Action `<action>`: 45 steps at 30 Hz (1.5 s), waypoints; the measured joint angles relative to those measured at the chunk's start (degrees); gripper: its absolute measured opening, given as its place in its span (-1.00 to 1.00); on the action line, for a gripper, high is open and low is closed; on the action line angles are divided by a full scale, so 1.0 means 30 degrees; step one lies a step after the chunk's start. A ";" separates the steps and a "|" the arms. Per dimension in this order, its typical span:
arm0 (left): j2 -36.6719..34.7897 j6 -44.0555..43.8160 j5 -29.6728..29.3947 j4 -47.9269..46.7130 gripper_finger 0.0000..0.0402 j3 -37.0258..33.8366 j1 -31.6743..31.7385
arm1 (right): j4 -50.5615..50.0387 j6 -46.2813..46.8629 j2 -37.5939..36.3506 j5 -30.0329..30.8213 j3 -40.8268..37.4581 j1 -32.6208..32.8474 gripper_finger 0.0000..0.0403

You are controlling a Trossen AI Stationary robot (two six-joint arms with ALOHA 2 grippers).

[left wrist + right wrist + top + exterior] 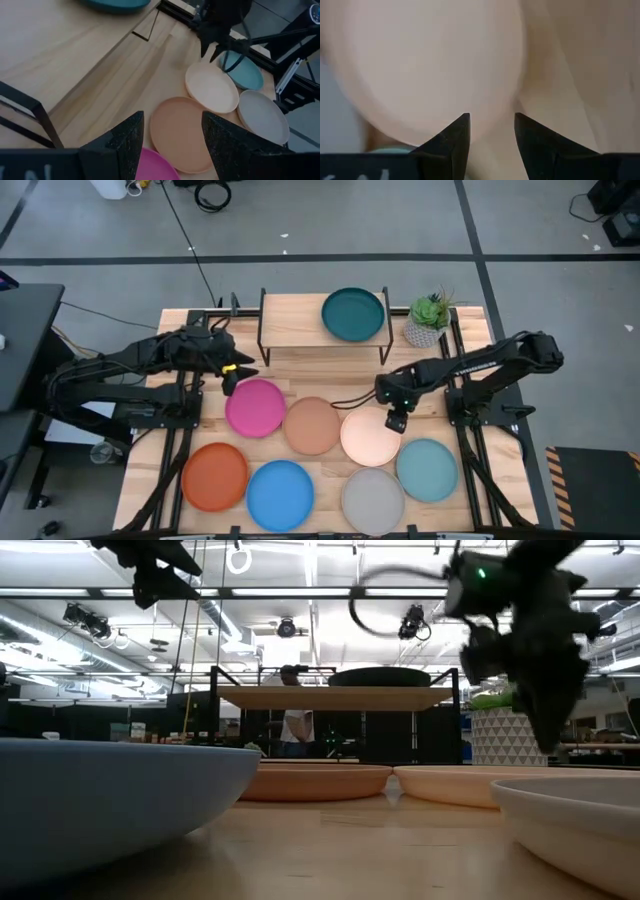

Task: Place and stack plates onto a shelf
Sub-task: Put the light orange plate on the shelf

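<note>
The shelf [295, 320] stands at the table's far middle, and the dark teal plate [353, 314] lies on its right end. The pink [255, 407], tan [312, 425], cream [370, 437], light teal [427, 469], pale grey [372, 499], blue [280, 495] and orange [214, 476] plates lie flat on the table. My right gripper [492, 125] is open. It points down just above the cream plate's far right rim [430, 65] and touches nothing. My left gripper [172, 135] is open and empty, raised over the pink plate's far left edge.
A potted plant [430, 320] stands right of the shelf. The shelf's left half is bare wood. Black rails [185, 430] run along both table sides. A person [296, 725] stands in the room beyond the shelf.
</note>
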 joint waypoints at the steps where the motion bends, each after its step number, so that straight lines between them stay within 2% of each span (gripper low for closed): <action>1: 0.0007 0.0171 -0.0007 0.0000 0.03 0.0047 0.0021 | 0.0316 0.0282 0.0048 0.0033 -0.0366 0.0022 -0.21; 7: 0.0007 0.0782 -0.0041 -0.0061 0.03 0.0147 0.0034 | 0.2521 0.1913 0.0069 0.0308 -0.1503 0.0318 -0.21; 14: 0.0007 0.0849 -0.0129 -0.0053 0.03 0.0147 0.0027 | 0.2670 0.3011 0.0687 0.2464 -0.1525 0.1491 -0.28; 17: 0.0015 0.0856 -0.0186 -0.0046 0.03 0.0147 0.0034 | 0.2949 0.3188 0.1378 0.2537 -0.1517 0.1733 -0.41; 23: 0.0012 0.0688 -0.0180 -0.0041 0.04 0.0147 0.0034 | 0.2900 0.3568 0.1763 0.2108 -0.1265 0.1752 -0.92; 30: -0.0148 0.0325 -0.0180 0.0193 0.03 0.0183 0.0034 | -0.0527 0.3173 0.0148 0.2803 0.0421 0.1547 -0.93; 37: 0.0088 0.0283 -0.0457 0.1898 0.03 0.0176 0.0034 | -0.2399 0.2898 -0.0788 0.3716 0.2060 -0.0203 -0.93; 41: 0.0551 -0.0200 0.1238 0.3769 0.03 0.0188 0.0025 | -0.2427 0.1108 -0.1491 0.2684 0.3246 -0.1122 -0.93; 45: 0.1883 -0.0673 0.2242 0.3682 0.03 0.0973 -0.0407 | -0.2503 0.0349 -0.1683 0.1212 0.5113 -0.1845 -0.93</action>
